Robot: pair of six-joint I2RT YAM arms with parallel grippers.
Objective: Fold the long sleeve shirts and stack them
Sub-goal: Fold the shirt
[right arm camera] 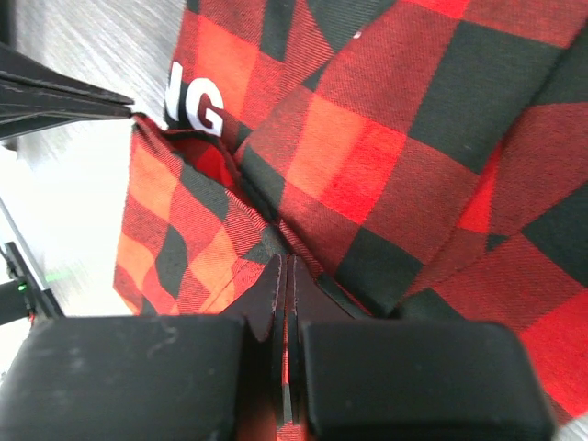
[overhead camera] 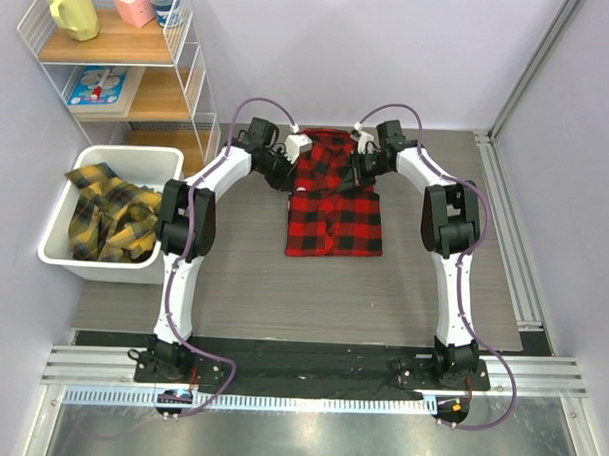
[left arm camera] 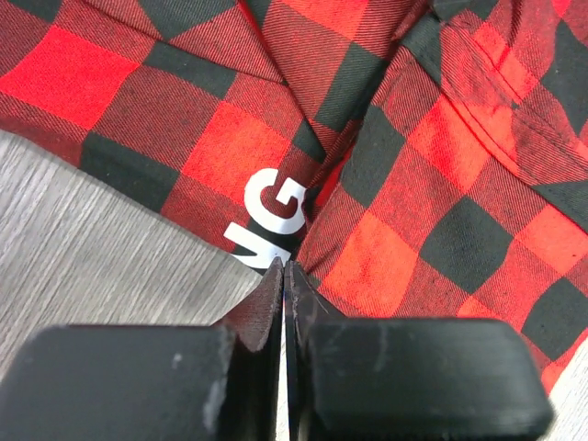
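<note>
A red-and-black checked shirt [overhead camera: 335, 214] lies folded into a rectangle in the middle of the table, collar end at the far side. My left gripper [overhead camera: 289, 177] is at its far left edge. In the left wrist view the left gripper [left arm camera: 285, 266] is shut, its tips pinching the cloth edge beside the white lettering [left arm camera: 271, 216]. My right gripper [overhead camera: 354, 178] is over the far right part; the right gripper [right arm camera: 287, 260] is shut on a fold of the shirt [right arm camera: 386, 138], red cloth showing between its jaws. Yellow-and-black checked shirts [overhead camera: 110, 216] lie crumpled in a bin.
A white bin [overhead camera: 137, 160] holding the yellow shirts stands at the table's left edge. Behind it is a wire shelf [overhead camera: 111, 51] with a yellow jug and small items. An aluminium rail [overhead camera: 509, 235] runs along the right side of the grey table [overhead camera: 282, 297].
</note>
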